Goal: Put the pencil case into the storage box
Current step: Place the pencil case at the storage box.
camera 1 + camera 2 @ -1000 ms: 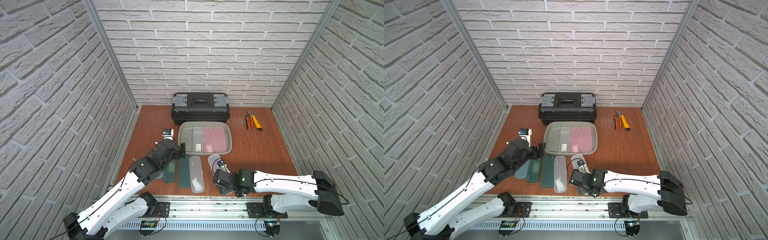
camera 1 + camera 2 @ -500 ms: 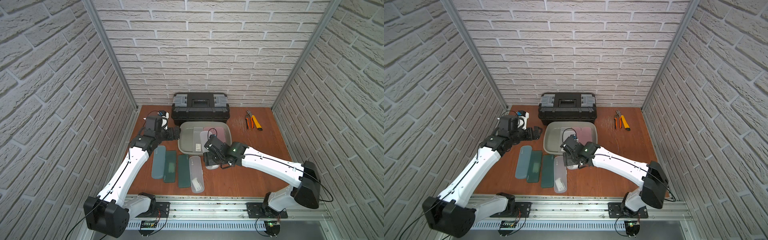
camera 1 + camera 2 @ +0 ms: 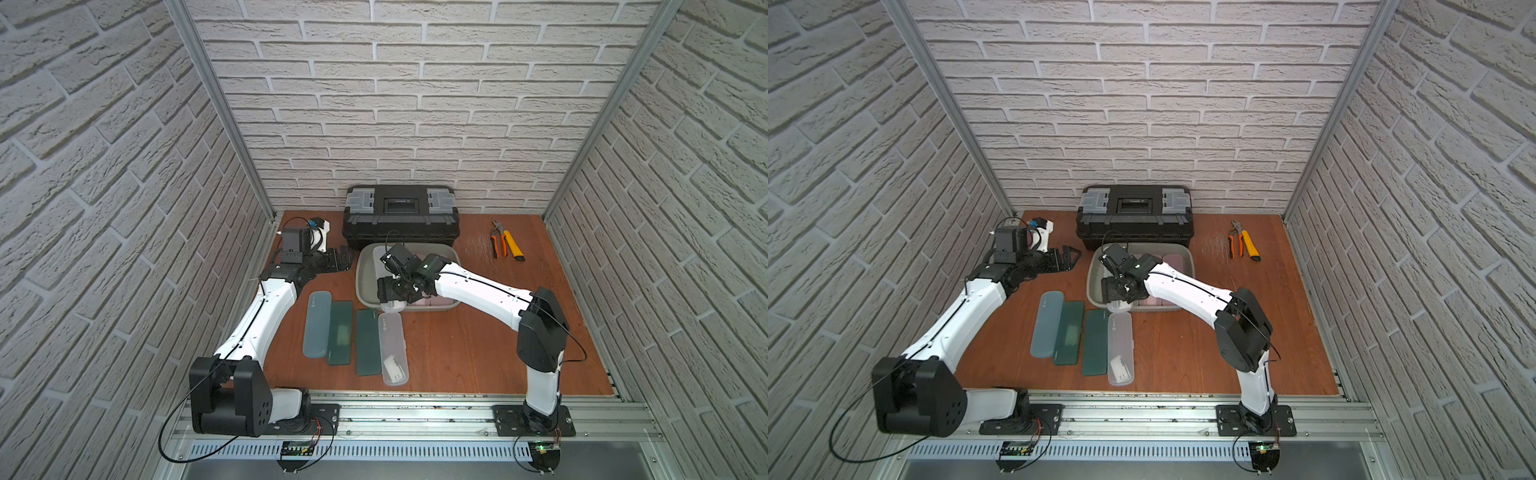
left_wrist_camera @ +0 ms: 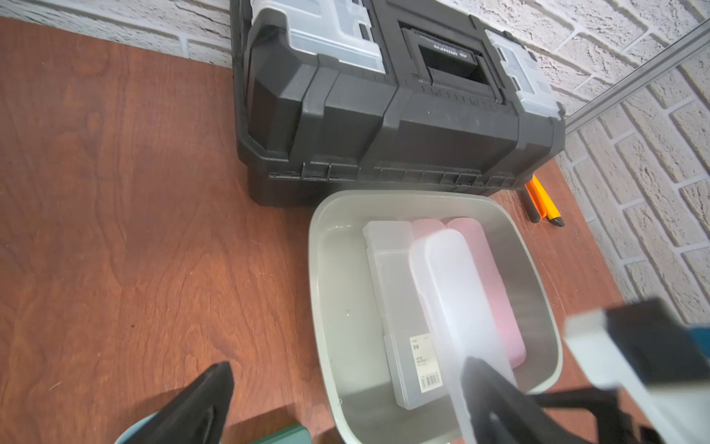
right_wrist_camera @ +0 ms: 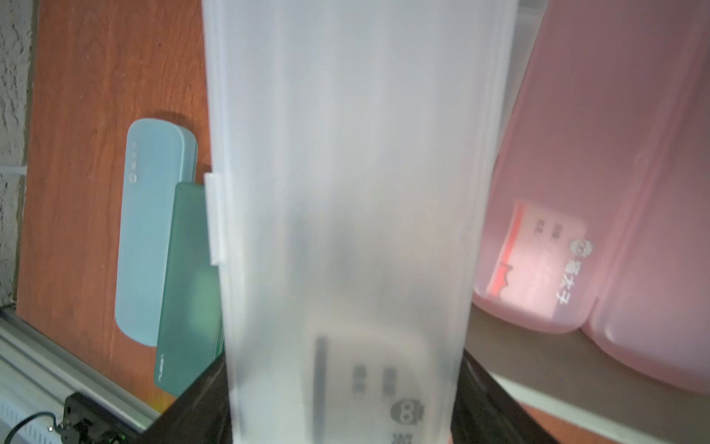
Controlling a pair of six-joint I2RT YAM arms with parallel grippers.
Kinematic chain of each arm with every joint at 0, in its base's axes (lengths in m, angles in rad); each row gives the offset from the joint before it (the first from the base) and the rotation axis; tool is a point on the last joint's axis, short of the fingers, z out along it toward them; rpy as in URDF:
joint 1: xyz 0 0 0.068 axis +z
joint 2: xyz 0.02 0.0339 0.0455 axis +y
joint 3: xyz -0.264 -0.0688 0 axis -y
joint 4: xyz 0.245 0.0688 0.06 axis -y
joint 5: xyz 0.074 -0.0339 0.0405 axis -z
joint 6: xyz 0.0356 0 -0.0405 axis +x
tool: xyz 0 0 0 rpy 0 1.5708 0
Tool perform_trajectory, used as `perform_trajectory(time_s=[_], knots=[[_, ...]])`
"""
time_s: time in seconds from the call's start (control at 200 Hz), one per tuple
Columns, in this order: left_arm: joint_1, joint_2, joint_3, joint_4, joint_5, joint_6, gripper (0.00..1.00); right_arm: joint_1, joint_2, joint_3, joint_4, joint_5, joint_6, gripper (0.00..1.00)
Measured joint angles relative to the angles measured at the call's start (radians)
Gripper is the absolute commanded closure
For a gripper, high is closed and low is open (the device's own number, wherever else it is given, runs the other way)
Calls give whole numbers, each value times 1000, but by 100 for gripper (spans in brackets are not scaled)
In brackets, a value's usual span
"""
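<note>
Frosted white plastic fills the right wrist view: the pencil case [image 4: 457, 292] is pinched across its width by the right jaws, with a black finger [image 5: 484, 407] against each long side. We see it tilted over the storage box [image 3: 360, 276]. One end is above the tub's inside, and the other pokes out past the near rim in both top views. We cannot tell whether it touches that rim. Inside the tub lie two pink cases [image 5: 584, 184] side by side and a clear case [image 4: 399, 307] with a barcode label.

The left jaws are spread wide and empty, hovering over the bench [image 3: 457, 353] just left of the tub and apart from it. Nearer the front, four more lie in a row: a pale blue case [image 3: 317, 324], two dark green cases [image 3: 340, 332] and a see-through case [image 3: 392, 349]. A black toolbox [image 3: 401, 226] stands behind the tub, with pliers [image 3: 498, 243] off to its right.
</note>
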Motion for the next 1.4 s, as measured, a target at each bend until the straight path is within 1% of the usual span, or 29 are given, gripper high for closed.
perform_trajectory(time_s=[0.135,0.225,0.315,0.385,0.505,0.58,0.715,0.8,1.0,1.4], knots=[[0,-13,-6,13,10,0,1,-15,113,56,20,1,16,56],[0,-13,-6,22,15,0,2,-16,151,82,27,8,30,55],[0,-13,-6,31,22,0,2,-16,166,108,37,12,51,49],[0,-13,-6,32,29,-1,1,-16,177,129,45,11,64,49],[0,-13,-7,37,37,-1,1,-16,205,149,68,10,88,44],[0,-13,-6,38,38,-2,2,-16,223,150,79,10,105,39],[0,-13,-7,38,41,-2,1,-22,238,150,87,-4,128,24],[0,-13,-6,38,42,-2,2,-25,240,150,108,-29,131,19],[0,-13,-7,38,42,-2,1,-27,239,143,150,-45,128,16],[0,-13,-6,38,43,-2,2,-63,169,19,248,-72,96,12]])
